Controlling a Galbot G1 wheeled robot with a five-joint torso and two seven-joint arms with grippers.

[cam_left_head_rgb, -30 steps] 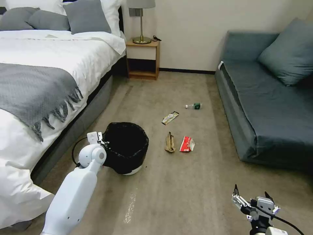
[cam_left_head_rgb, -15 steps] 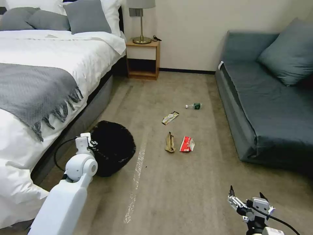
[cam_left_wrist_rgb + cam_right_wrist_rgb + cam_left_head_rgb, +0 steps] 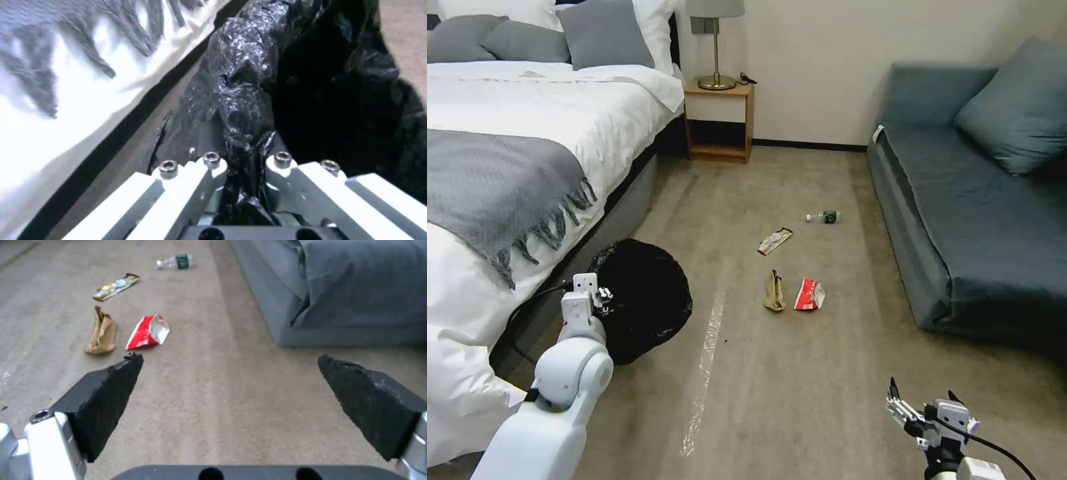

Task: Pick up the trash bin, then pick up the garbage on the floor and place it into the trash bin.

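Trash bin point(image 3: 644, 300) sitting at roughly 8 o'clock in the head view, tilted, its black-bagged mouth facing toward 3 o'clock, right beside the bed point(image 3: 507, 167) base. Left gripper point(image 3: 602, 294) is at the bin's 9 o'clock rim edge; in the left wrist view point(image 3: 242, 173) its fingers are pinching a bunched fold of the black liner bag point(image 3: 240, 100) together with the rim, pressed close on it. Right gripper point(image 3: 920, 408) is hanging low at 5 o'clock, fingers spread wide, nothing between the pads point(image 3: 111, 396), floor point(image 3: 800, 373) under it. Garbage is lying well apart from the bin around centre: brown paper bag point(image 3: 774, 292) just beside the red-and-white packet point(image 3: 810, 294), yellow wrapper point(image 3: 775, 241) at their 12 o'clock, small bottle point(image 3: 826, 216) further toward 1 o'clock near the sofa point(image 3: 960, 220). Judging the step as bin pickup in progress, garbage not yet touched. To do it well: grip seems to be mostly on slippery bag film, so I'd be keeping the lift slow and the bin mouth turned upward, watching for the liner sliding off the rim, and keeping the bin clear of the bed's hanging blanket fringe point(image 3: 554, 227) while carrying toward the litter.
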